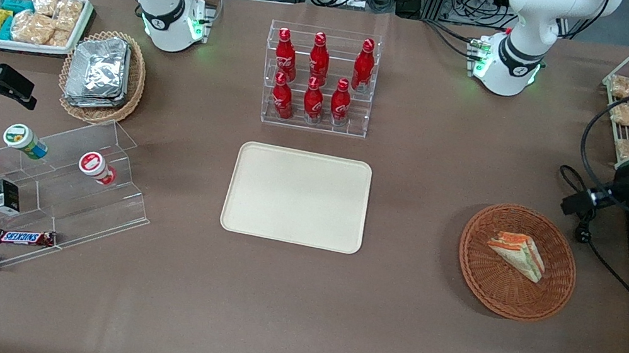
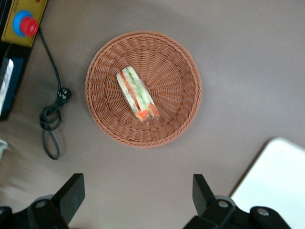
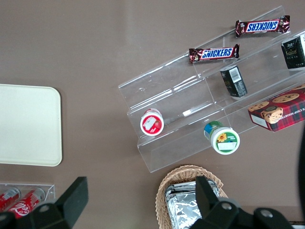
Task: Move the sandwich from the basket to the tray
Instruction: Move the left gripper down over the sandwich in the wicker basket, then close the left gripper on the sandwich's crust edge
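On the brown bench, the cream-beige rectangular plastic tray lies bare, and at its 3 o'clock, well apart, the round reddish-brown wicker basket holds the small triangular wedge sandwich. This looks like the approach step: the end effector hovers high above the basket's edge, fingers spread and empty. Next it must centre, descend and straddle the wedge.

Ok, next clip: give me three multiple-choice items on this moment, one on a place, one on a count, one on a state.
1. Where is the sandwich?
A. in the basket
B. on the tray
C. on the bare table

2. How many red bottles stand in the clear rack?
A. four
B. six
C. eight

3. What state is the gripper in?
A. shut on the sandwich
B. open, holding nothing
C. shut on the basket rim

Key: 1 A, the wedge lies on the wicker weave. 2 B, two rows of three show in the front view. 3 B, the wrist view shows the fingers spread apart, with the sandwich untouched in the basket.
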`<control>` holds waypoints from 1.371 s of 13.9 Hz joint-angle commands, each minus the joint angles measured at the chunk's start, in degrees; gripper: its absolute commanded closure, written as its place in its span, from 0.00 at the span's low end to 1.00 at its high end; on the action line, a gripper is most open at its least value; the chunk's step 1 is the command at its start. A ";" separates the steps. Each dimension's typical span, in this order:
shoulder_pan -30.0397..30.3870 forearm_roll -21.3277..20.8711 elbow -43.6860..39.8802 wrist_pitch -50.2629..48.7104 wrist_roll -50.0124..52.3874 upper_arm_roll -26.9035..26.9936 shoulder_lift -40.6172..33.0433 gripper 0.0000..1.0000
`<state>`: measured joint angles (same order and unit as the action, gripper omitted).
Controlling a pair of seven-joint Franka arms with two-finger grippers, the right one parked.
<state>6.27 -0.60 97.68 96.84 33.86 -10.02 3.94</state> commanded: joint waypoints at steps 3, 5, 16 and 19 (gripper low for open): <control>-0.47 -2.30 10.14 10.96 10.77 3.69 3.52 0.00; -0.56 -2.82 12.87 16.95 17.08 3.69 6.50 0.00; -1.52 -7.22 25.45 41.05 28.01 3.61 13.46 0.00; -1.61 -7.65 25.54 42.46 28.81 3.52 14.16 0.91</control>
<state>5.26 -6.82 122.86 137.90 60.78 -6.68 17.94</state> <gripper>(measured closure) 0.079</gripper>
